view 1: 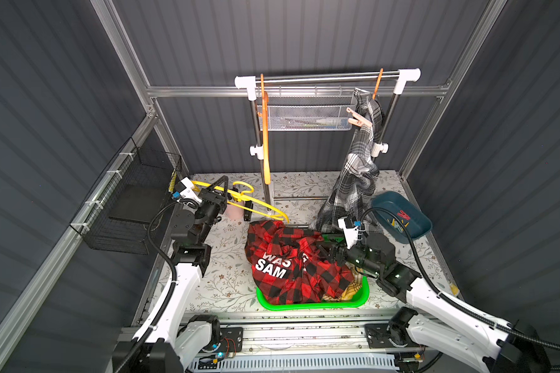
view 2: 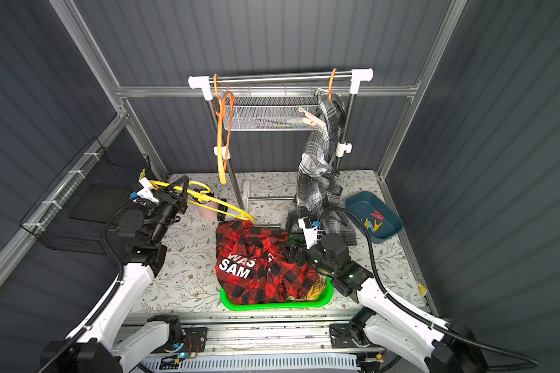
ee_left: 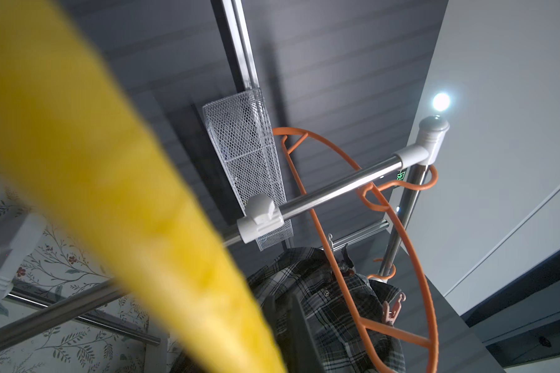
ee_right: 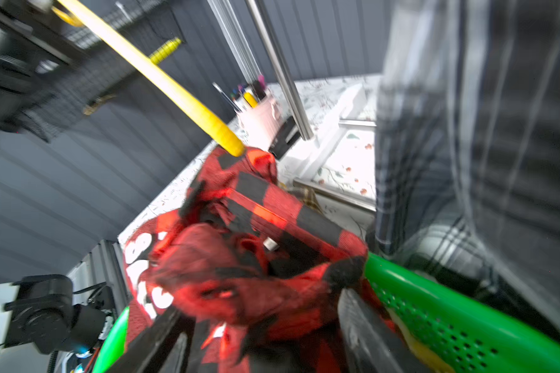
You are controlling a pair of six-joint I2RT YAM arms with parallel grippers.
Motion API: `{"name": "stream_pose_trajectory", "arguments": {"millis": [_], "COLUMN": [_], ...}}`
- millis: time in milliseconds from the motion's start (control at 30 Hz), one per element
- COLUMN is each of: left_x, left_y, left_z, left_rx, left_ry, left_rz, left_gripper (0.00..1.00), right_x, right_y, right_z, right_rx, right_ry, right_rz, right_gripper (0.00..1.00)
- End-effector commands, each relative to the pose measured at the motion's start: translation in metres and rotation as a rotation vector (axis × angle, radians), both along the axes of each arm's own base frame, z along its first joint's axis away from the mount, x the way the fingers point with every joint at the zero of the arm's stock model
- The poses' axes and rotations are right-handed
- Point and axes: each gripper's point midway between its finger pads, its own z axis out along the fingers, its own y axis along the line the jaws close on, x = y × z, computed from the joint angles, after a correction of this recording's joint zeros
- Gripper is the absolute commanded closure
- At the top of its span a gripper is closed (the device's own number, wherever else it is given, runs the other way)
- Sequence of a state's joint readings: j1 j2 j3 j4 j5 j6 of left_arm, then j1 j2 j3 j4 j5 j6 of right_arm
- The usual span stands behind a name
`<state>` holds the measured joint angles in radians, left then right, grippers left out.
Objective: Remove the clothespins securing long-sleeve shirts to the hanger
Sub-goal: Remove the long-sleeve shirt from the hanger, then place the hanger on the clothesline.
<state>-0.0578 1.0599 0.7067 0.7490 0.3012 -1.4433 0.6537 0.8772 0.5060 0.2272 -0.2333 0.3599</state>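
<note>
Gripping the yellow hanger (ee_left: 110,193) is the left pincer (view 1: 223,187); the right pincer (ee_right: 259,310) is spread.

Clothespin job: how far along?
Done: red-and-black check shirt and yellow plaid shirt lie in the green plastic basket; loose clothespins sit in the dark blue tray. In hand: left gripper clamps the bare yellow plastic hanger; right gripper is open over the red shirt. Remaining: grey plaid shirt on the orange hanger, salmon-pink clothespins attached.
</note>
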Motion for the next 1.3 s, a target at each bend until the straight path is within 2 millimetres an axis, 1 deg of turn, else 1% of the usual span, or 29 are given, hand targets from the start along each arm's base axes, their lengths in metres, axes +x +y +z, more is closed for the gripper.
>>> {"name": "stream_pose_trajectory", "arguments": {"millis": [0, 67, 167, 267, 367, 433, 567, 600, 767, 867, 1033, 1167, 1267], "left_x": [-0.001, 0.001, 0.003, 0.002, 0.001, -0.001, -0.003, -0.003, -0.005, -0.005, -0.004, -0.005, -0.007], "left_y": [-0.006, -0.007, -0.01, -0.011, -0.012, -0.014, -0.016, -0.017, -0.018, -0.018, -0.02, -0.02, -0.02], "left_z": [0.006, 0.005, 0.005, 0.005, 0.005, 0.007, 0.01, 0.01, 0.011, 0.012, 0.015, 0.015, 0.017], "left_rx": [-0.183, -0.237, -0.267, -0.256, -0.226, -0.206, -0.196, -0.193, -0.195, -0.196, -0.198, -0.204, -0.203], "left_ry": [-0.048, -0.075, -0.082, -0.077, -0.06, -0.053, -0.057, -0.059, -0.061, -0.06, -0.064, -0.063, -0.07], "left_rz": [-0.143, -0.184, -0.222, -0.221, -0.215, -0.219, -0.227, -0.233, -0.248, -0.249, -0.264, -0.267, -0.268], "left_gripper": [1.0, 1.0, 1.0, 1.0, 1.0, 1.0, 1.0, 1.0, 1.0, 1.0, 1.0, 1.0, 1.0], "right_x": [-0.008, -0.012, -0.013, -0.007, 0.003, 0.011, 0.017, 0.02, 0.028, 0.032, 0.036, 0.038, 0.036], "right_y": [0.001, 0.004, 0.011, 0.022, 0.036, 0.045, 0.065, 0.07, 0.091, 0.102, 0.119, 0.13, 0.135], "right_z": [0.049, 0.07, 0.093, 0.104, 0.107, 0.107, 0.111, 0.108, 0.103, 0.1, 0.09, 0.08, 0.077], "right_rx": [0.021, 0.031, 0.036, 0.01, -0.022, -0.057, -0.092, -0.099, -0.114, -0.114, -0.127, -0.14, -0.155], "right_ry": [-0.116, -0.159, -0.213, -0.252, -0.267, -0.263, -0.282, -0.274, -0.269, -0.262, -0.244, -0.227, -0.229], "right_rz": [0.045, 0.075, 0.099, 0.104, 0.102, 0.083, 0.104, 0.112, 0.153, 0.177, 0.205, 0.217, 0.221], "right_gripper": [0.29, 0.29, 0.29, 0.29, 0.3, 0.3, 0.31, 0.31, 0.32, 0.33, 0.34, 0.38, 0.45]}}
